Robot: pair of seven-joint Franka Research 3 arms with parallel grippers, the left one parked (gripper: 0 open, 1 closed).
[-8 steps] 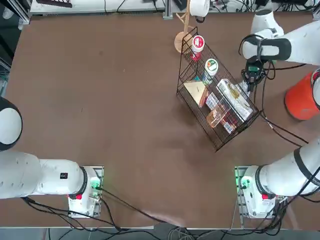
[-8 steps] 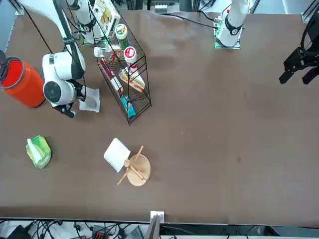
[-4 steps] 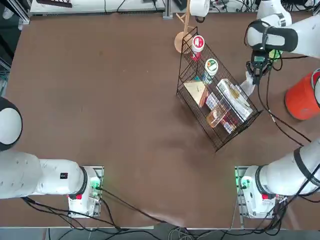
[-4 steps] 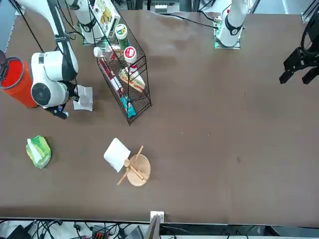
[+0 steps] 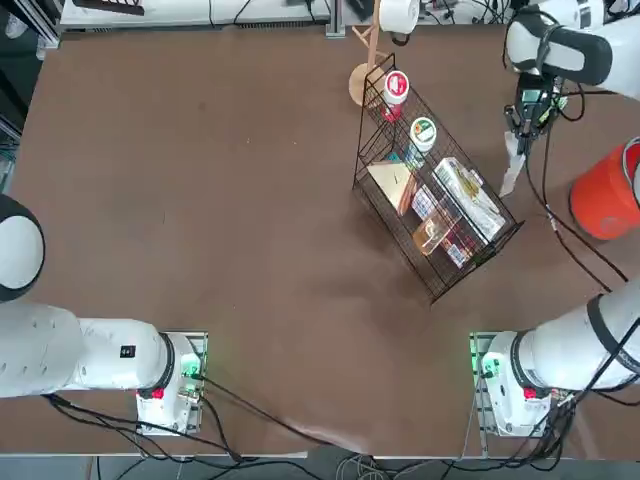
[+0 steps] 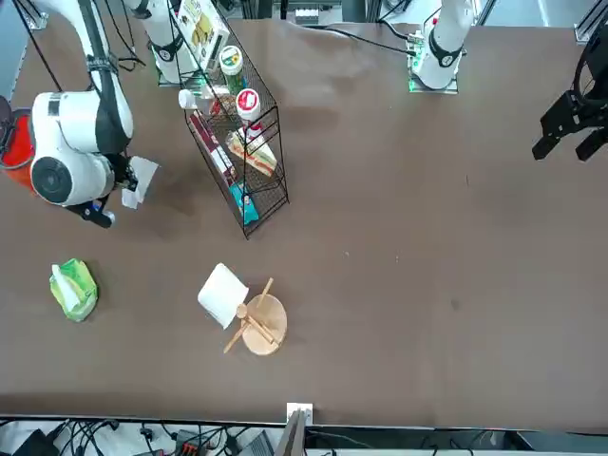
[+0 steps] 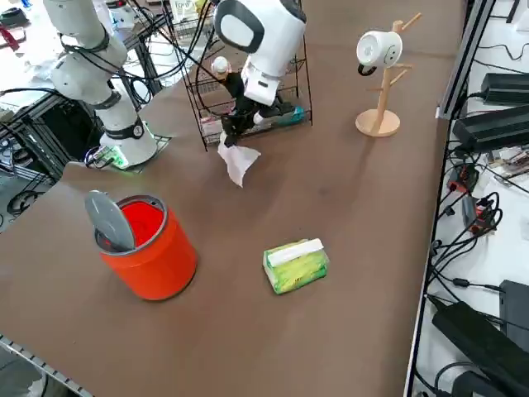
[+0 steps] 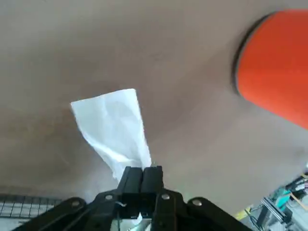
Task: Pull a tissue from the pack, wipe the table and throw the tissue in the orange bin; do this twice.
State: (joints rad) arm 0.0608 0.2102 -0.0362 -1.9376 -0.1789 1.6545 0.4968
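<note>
My right gripper (image 7: 231,135) hangs above the table (image 5: 200,200), between the wire basket and the orange bin (image 7: 149,244). It is shut on a white tissue (image 7: 240,163), which dangles free below the fingertips. The wrist view shows the tissue (image 8: 115,125) pinched in the shut gripper (image 8: 143,175), with the orange bin (image 8: 274,62) off to one side. From the front, the tissue (image 6: 138,179) hangs beside the arm's big wrist joint. The green pack (image 7: 296,265) lies flat on the table beyond the bin, with a white tissue edge showing at its top.
A black wire basket (image 5: 430,190) holding snack packets and red-lidded cups stands close to the gripper. A wooden mug stand with a white mug (image 7: 380,83) is near the far edge. The bin's grey lid (image 7: 107,219) leans open. Cables trail by the arm's base.
The gripper has risen. The tissue, which was already in the gripper, now hangs lifted in the air.
</note>
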